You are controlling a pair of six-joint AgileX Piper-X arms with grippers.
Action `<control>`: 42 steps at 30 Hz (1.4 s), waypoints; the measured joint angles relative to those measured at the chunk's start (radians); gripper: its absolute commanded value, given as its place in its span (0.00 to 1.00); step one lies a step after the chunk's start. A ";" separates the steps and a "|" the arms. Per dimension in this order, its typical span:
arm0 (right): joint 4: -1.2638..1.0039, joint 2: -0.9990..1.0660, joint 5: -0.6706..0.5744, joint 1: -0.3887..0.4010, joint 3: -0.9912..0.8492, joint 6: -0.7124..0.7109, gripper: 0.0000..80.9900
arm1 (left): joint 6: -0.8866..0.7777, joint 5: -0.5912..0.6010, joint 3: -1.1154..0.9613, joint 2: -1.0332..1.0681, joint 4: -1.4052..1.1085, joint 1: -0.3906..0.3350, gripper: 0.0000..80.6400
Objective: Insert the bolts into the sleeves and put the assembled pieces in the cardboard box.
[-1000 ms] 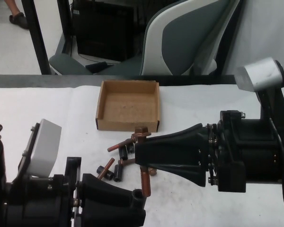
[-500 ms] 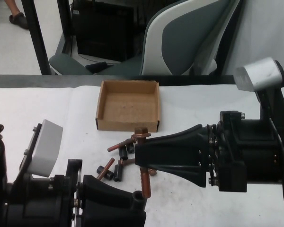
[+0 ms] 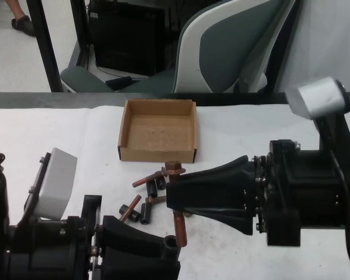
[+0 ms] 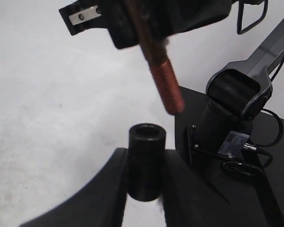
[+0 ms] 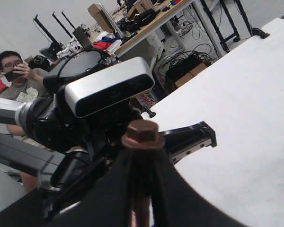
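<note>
My right gripper [image 3: 176, 197] is shut on a copper bolt [image 3: 179, 227], which it holds upright with its hex head [image 5: 142, 134] on top. The bolt's threaded end [image 4: 166, 89] hangs just above and slightly to one side of a black sleeve [image 4: 146, 161]. My left gripper [image 4: 146, 177] is shut on that sleeve [image 3: 171, 241], whose open bore faces up. The cardboard box [image 3: 157, 153] stands open on the white bench beyond both grippers. Several loose bolts and sleeves [image 3: 141, 195] lie between the box and the grippers.
The bench edge runs behind the box, with a chair [image 3: 233, 46] and a black frame [image 3: 44, 41] past it. White bench surface lies free to the left and right of the box. The left arm's camera housing [image 5: 109, 87] faces the right gripper closely.
The right gripper has shifted a little with the bolt; the bolt's head sits lower in the high view than a second ago. The left gripper and its sleeve have barely moved.
</note>
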 measured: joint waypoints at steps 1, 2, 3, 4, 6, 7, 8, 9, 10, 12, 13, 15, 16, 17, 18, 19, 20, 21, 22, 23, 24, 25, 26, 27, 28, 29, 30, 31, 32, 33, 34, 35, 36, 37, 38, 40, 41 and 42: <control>0.000 0.008 0.000 0.000 0.000 -0.048 0.00 | 0.011 -0.004 0.000 0.010 0.000 0.000 0.01; 0.001 0.018 0.000 0.000 0.000 -0.071 0.00 | 0.019 -0.009 0.000 0.019 0.000 0.000 0.01; 0.001 0.027 0.000 0.000 0.000 -0.092 0.00 | 0.020 -0.009 0.000 0.028 0.000 0.000 0.01; 0.001 0.038 0.000 0.000 0.000 -0.108 0.00 | 0.027 -0.011 0.000 0.028 0.000 0.000 0.01; -0.040 0.069 0.000 0.000 0.000 -0.124 0.00 | 0.042 -0.024 0.000 0.045 0.000 0.000 0.01; -0.065 0.076 0.000 0.000 0.000 -0.131 0.00 | 0.045 -0.031 0.000 0.052 0.000 0.000 0.01; -0.069 0.077 0.000 0.000 0.000 -0.137 0.00 | 0.050 -0.035 0.000 0.058 0.000 0.000 0.01; -0.091 0.080 0.000 0.000 0.000 -0.138 0.00 | 0.057 -0.041 0.000 0.063 0.000 0.000 0.01; -0.108 0.082 0.000 0.000 0.000 -0.144 0.00 | 0.062 -0.049 0.000 0.064 0.000 0.000 0.01; -0.135 0.081 0.000 0.000 0.000 -0.152 0.00 | 0.064 -0.056 0.000 0.068 -0.014 0.000 0.01; -0.138 0.081 0.000 0.000 0.000 -0.157 0.00 | 0.064 -0.058 0.000 0.070 -0.020 0.000 0.01; -0.139 0.081 0.000 0.000 0.000 -0.168 0.00 | 0.056 -0.061 0.000 0.069 -0.034 0.000 0.01; -0.139 0.081 0.000 0.000 0.000 -0.173 0.00 | 0.050 -0.061 0.000 0.069 -0.043 0.000 0.01; -0.140 0.081 0.000 0.000 0.000 -0.175 0.00 | 0.050 -0.061 0.000 0.069 -0.043 0.000 0.01; -0.139 0.081 0.000 0.000 0.000 -0.178 0.00 | 0.043 -0.061 0.000 0.069 -0.046 0.000 0.01; -0.139 0.081 0.000 0.000 0.000 -0.181 0.00 | 0.036 -0.061 0.000 0.069 -0.047 0.000 0.01; -0.139 0.081 0.000 0.000 0.000 -0.181 0.00 | 0.017 -0.061 0.000 0.069 -0.053 0.000 0.01; -0.139 0.081 0.000 0.000 0.000 -0.188 0.00 | 0.017 -0.061 0.000 0.069 -0.053 0.000 0.01; -0.139 0.081 0.000 0.000 0.000 -0.190 0.00 | 0.011 -0.061 0.000 0.069 -0.055 0.000 0.01; -0.139 0.081 0.000 0.000 0.000 -0.200 0.00 | 0.003 -0.061 0.000 0.069 -0.058 0.000 0.01; -0.139 0.081 0.009 0.000 0.000 -0.218 0.00 | -0.003 -0.061 0.000 0.069 -0.060 0.000 0.01; -0.139 0.081 0.018 0.000 0.000 -0.227 0.00 | -0.006 -0.061 0.000 0.069 -0.062 0.000 0.01; -0.139 0.081 0.026 0.000 0.000 -0.237 0.00 | -0.008 -0.061 0.000 0.069 -0.064 0.000 0.01; -0.139 0.081 0.031 0.000 0.000 -0.247 0.00 | -0.008 -0.061 0.000 0.069 -0.067 0.000 0.01; -0.139 0.081 0.042 0.000 0.000 -0.257 0.00 | -0.008 -0.061 0.000 0.069 -0.067 0.000 0.01; -0.139 0.081 0.052 0.000 0.000 -0.267 0.00 | -0.010 -0.082 0.000 0.069 -0.086 0.000 0.01; -0.139 0.081 0.063 0.000 0.000 -0.274 0.00 | -0.010 -0.098 0.000 0.069 -0.095 0.000 0.01; -0.139 0.081 0.079 0.000 0.000 -0.282 0.00 | -0.010 -0.115 0.000 0.069 -0.102 0.000 0.01; -0.139 0.081 0.095 0.000 0.000 -0.289 0.00 | -0.010 -0.126 0.000 0.069 -0.106 0.000 0.01; -0.139 0.081 0.106 0.000 0.000 -0.294 0.00 | -0.012 -0.136 0.000 0.069 -0.112 0.000 0.01; -0.139 0.081 0.116 0.000 0.000 -0.299 0.00 | -0.013 -0.142 0.000 0.069 -0.114 0.000 0.01; -0.139 0.081 0.123 0.000 0.000 -0.302 0.00 | -0.013 -0.148 0.000 0.069 -0.116 0.000 0.01; -0.139 0.081 0.128 0.000 0.000 -0.306 0.00 | -0.013 -0.154 0.000 0.069 -0.127 0.000 0.01; -0.139 0.081 0.130 0.000 0.000 -0.307 0.00 | -0.013 -0.159 0.000 0.069 -0.134 0.000 0.01; -0.139 0.081 0.130 0.000 0.000 -0.307 0.00 | -0.016 -0.165 0.000 0.069 -0.154 0.000 0.01; -0.139 0.081 0.133 0.000 0.000 -0.307 0.00 | -0.017 -0.168 0.000 0.069 -0.168 0.000 0.01; -0.139 0.081 0.133 0.000 0.000 -0.307 0.00 | -0.019 -0.168 0.000 0.069 -0.172 0.000 0.01; -0.139 0.081 0.133 0.000 0.000 -0.307 0.00 | -0.018 -0.168 0.000 0.069 -0.174 0.000 0.01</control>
